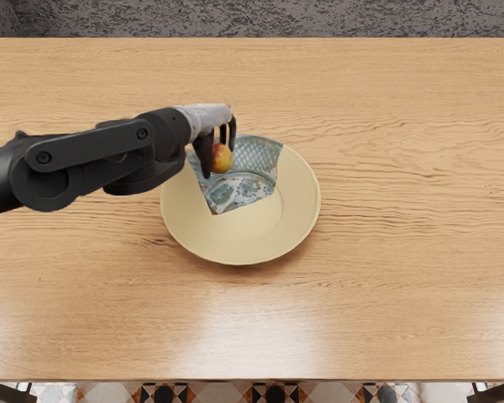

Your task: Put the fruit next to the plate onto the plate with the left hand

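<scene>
The robot's left hand (212, 134) pinches a small round orange-and-yellow fruit (223, 158) between dark, downward-curled fingertips. It holds the fruit above the upper-left part of a shallow round cream plate (301, 210) with a blue-grey patterned wedge, which sits on a light wooden bench (403, 101). The black arm reaches in from the plate's left side, and the right arm is nowhere in the picture. The fruit appears to hang clear of the plate's surface, just inside the rim, though its height above the plate cannot be judged from this one slanted view. The step in hand looks to be the placing stage: the fruit is grasped and over the plate but not yet set down. The next move probably calls for lowering it toward the plate, perhaps a little nearer the plate's middle so it does not roll over the rim. The fingers would then spread gently and the hand lift straight up.
</scene>
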`<action>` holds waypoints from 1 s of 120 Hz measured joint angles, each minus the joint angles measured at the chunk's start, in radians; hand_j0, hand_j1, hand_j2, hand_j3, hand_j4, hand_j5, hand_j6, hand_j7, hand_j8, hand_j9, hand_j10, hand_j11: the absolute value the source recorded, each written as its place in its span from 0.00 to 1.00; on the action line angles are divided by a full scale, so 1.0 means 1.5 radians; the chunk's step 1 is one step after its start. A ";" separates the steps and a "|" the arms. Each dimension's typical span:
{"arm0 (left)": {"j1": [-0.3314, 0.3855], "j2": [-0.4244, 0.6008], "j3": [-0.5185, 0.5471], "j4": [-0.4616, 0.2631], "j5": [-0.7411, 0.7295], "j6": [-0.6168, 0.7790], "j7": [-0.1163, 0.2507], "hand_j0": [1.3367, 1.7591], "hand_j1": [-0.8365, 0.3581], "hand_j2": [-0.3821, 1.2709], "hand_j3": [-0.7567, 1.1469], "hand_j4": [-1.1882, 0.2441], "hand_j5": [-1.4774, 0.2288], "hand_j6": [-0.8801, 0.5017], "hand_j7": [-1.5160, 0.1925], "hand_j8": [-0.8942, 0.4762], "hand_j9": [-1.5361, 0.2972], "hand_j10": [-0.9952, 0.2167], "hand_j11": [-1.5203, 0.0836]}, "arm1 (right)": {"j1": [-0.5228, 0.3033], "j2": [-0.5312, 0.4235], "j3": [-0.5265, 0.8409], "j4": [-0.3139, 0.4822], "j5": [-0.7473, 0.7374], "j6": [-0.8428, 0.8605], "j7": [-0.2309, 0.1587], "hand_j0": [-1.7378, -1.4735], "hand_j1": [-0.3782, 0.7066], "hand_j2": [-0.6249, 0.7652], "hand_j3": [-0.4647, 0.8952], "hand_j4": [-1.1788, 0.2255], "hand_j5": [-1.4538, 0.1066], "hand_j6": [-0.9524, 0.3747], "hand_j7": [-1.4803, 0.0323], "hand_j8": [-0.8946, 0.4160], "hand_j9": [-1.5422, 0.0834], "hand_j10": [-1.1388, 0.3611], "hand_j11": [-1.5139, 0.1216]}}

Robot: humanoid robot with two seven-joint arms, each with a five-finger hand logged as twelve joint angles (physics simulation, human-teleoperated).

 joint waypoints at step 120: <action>0.299 0.428 -0.494 -0.130 -0.660 -0.351 0.000 0.76 0.98 0.24 0.40 0.82 0.85 0.63 0.87 0.64 0.82 0.80 0.93 | 0.000 0.000 0.000 0.000 0.000 0.000 0.000 0.30 0.04 0.45 0.34 0.83 0.92 0.71 0.97 0.67 0.94 0.75 0.91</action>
